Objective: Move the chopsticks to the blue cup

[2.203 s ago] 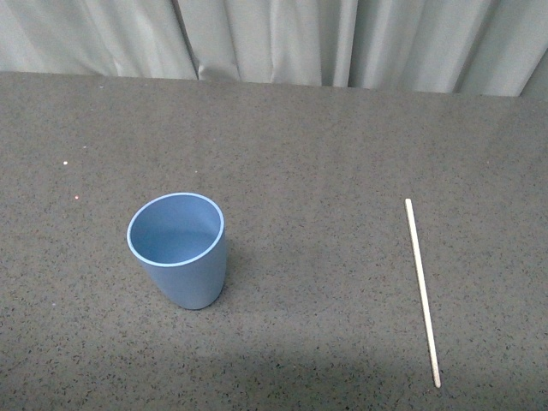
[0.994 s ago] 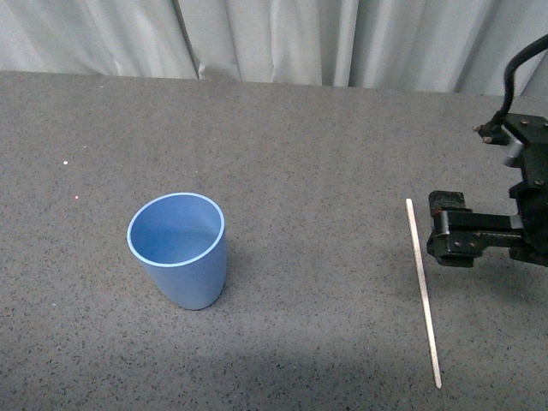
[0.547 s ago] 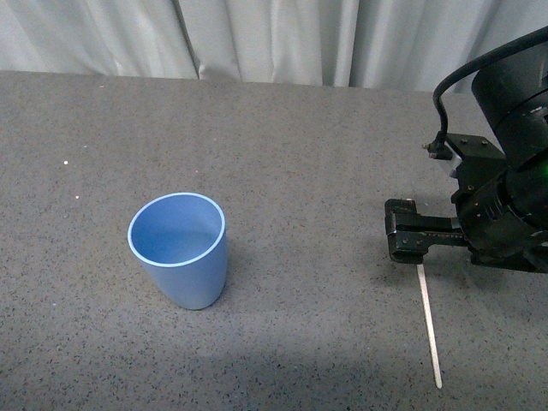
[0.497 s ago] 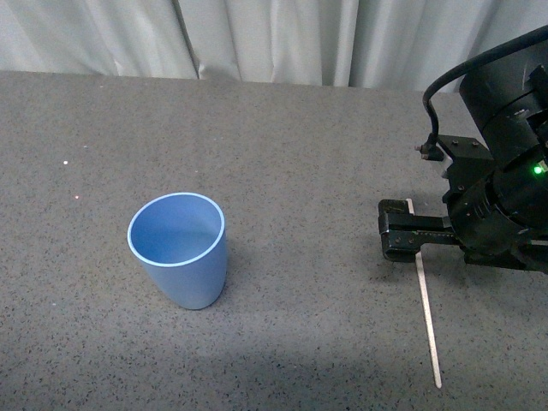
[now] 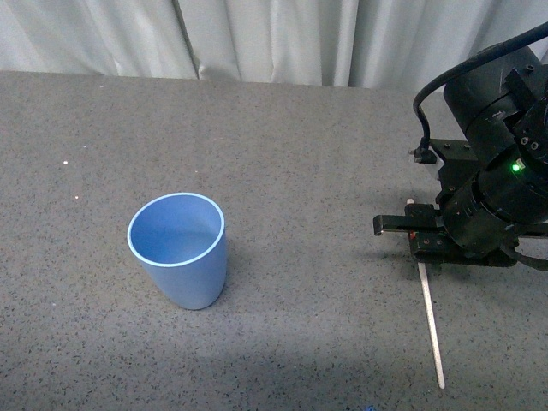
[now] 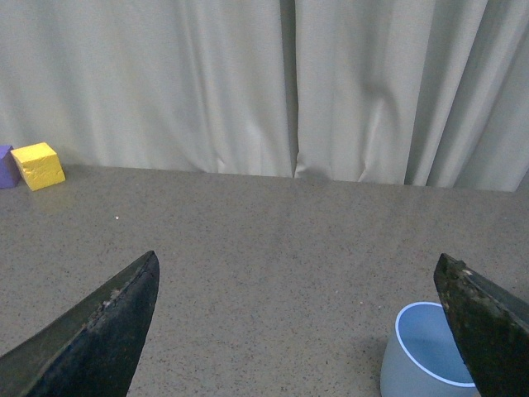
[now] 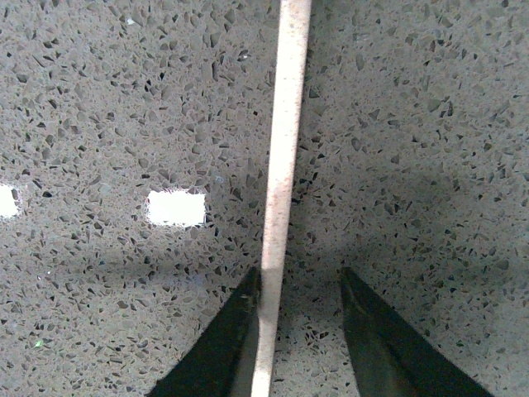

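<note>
Right pincer [image 5: 402, 228] sits directly over the chopsticks [image 5: 425, 300], which lie flat on the worktop [image 5: 308, 154] on the robot's right, well apart from the blue cup [image 5: 177, 248] standing upright left of centre. The stick's long axis runs far-to-near, with the near end leaning slightly right. The pincer straddles it close to the far end, not at the middle, with its closing line across the axis. In the right wrist view the stick [image 7: 285, 165] passes between the two fingers. One finger [image 7: 235, 331] is touching or just overlapping its edge, and the other shows a clear strip of worktop between it and the stick. So the right pincer [image 7: 297, 285] is at a narrow gap, set around the stick but not clamped on it. The right arm is clearly the nearer one. The left pincer [image 6: 297, 331] is spread wide and holds nothing; its view shows only the cup [image 6: 426, 356], a yellow and a purple block [image 6: 37, 164] far off by the curtain [image 6: 281, 83], and no stick. Judgement: the next move is a straight close and lift, and because the grip is off-centre the long end will likely droop. Versus earlier: 2.2 s ago no arm was in the front view. At 1.0 s ago the pincer was beside the stick on its right, apart from it. At 0.5 s ago it was already across the stick. Now it looks lower, with the finger showing thinner. Stick and cup are unmoved.
</note>
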